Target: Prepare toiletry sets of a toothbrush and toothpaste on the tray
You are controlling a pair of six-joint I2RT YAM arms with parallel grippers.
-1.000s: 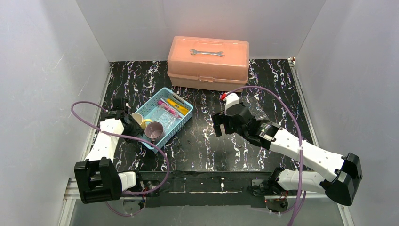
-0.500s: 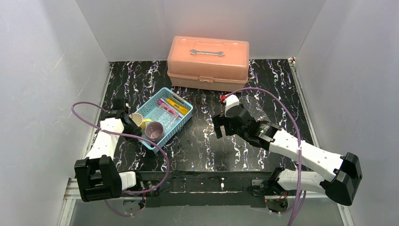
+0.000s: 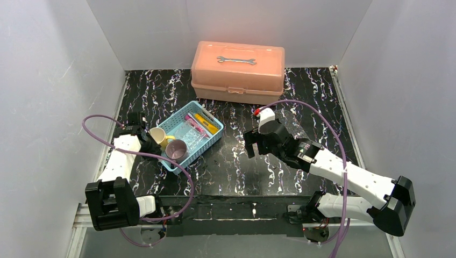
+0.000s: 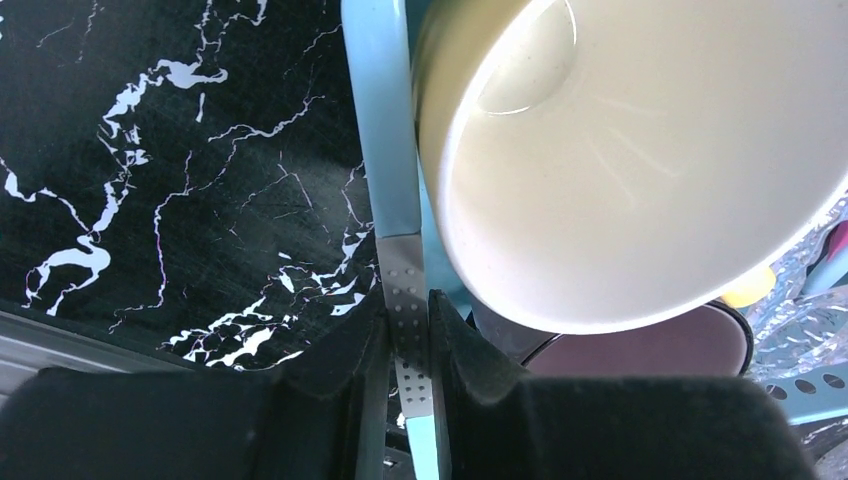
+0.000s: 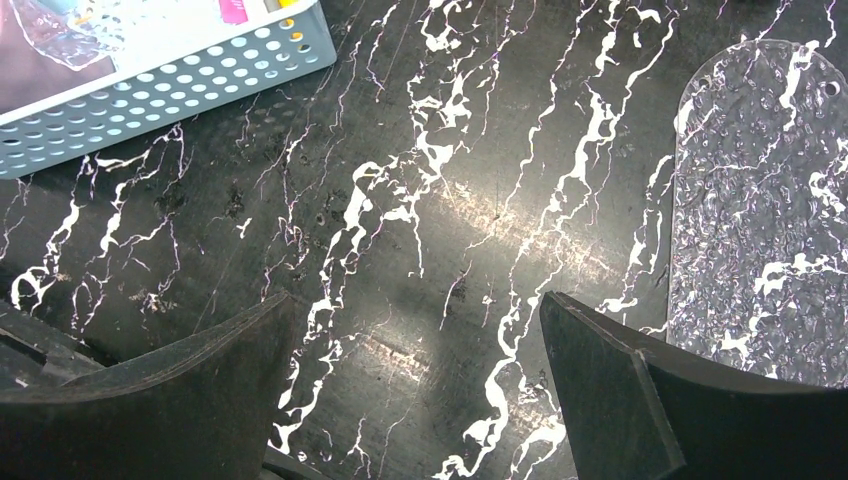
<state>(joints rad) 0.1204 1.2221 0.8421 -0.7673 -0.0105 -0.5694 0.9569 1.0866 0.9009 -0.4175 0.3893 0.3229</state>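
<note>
A light-blue mesh basket [image 3: 211, 138] holds the toothpaste: a magenta tube [image 3: 192, 122] and a yellow tube [image 3: 207, 123]. With them are a yellow mug [image 3: 157, 135], a purple mug [image 3: 176, 149] and a clear glittery tray [image 3: 191, 134]. My left gripper [image 4: 408, 320] is shut on the basket's near-left rim [image 4: 378, 120], right beside the yellow mug [image 4: 640, 160]. My right gripper [image 5: 415, 310] hangs open over bare table, right of the basket [image 5: 150, 95]. I cannot make out a toothbrush.
A salmon-pink toolbox [image 3: 238, 67] with a wrench [image 3: 236, 60] on its lid stands at the back. A flat clear glittery piece [image 5: 765, 220] with a rounded end lies on the table beside my right gripper's right finger. White walls enclose the table.
My left gripper has closed onto the basket rim, and the basket's far end has swung slightly to the right. The right arm has barely shifted.
</note>
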